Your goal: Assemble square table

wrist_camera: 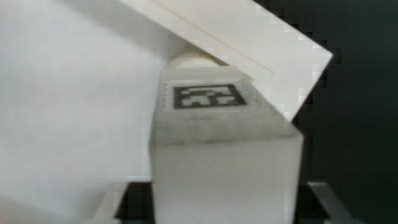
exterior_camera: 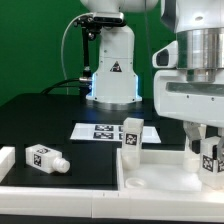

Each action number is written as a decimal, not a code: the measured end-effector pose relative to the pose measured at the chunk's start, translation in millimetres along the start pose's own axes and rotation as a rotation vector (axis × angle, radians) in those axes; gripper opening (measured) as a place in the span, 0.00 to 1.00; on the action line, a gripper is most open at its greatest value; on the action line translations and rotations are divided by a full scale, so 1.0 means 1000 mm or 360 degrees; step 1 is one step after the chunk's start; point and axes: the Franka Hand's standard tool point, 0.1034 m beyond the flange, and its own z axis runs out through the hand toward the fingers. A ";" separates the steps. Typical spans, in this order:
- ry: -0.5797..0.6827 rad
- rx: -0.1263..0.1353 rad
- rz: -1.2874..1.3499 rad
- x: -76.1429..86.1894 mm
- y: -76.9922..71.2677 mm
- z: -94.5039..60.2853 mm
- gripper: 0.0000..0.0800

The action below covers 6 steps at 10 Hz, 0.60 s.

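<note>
**A:** What are the jaws doing?

**B:** The two-finger gripper is clamping a short white blocky plastic leg between its fingers. A black-and-white square tag on that leg is facing the exterior camera.

**A:** Is the wrist view agreeing?

**B:** Yes. That leg is filling the middle of the wrist view, its tag facing the lens, with white tabletop surfaces lying close alongside it.

**A:** Where is the leg sitting?

**B:** It is hanging over, or standing in, the flat square white plastic tabletop with a raised rim, toward the exterior view's right. I cannot tell whether it is touching the floor of the top.

**A:** And the other legs?

**B:** A second white leg is standing upright at the tabletop's far corner on the exterior view's left. Whether it is standing inside the rim or just behind it, I cannot tell. A third white leg is lying on its side on the black table, well apart from the tabletop, toward the exterior view's left.

**A:** Anything farther out?

**B:** The marker board is lying flat just behind the second leg, and the arm's white base is standing beyond it.
</note>
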 end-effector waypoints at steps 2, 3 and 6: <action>-0.0021 -0.0013 0.0374 0.000 0.003 0.000 0.36; -0.0031 -0.0020 0.0557 0.001 0.004 0.000 0.36; -0.0043 -0.0049 0.0539 -0.001 0.006 0.001 0.36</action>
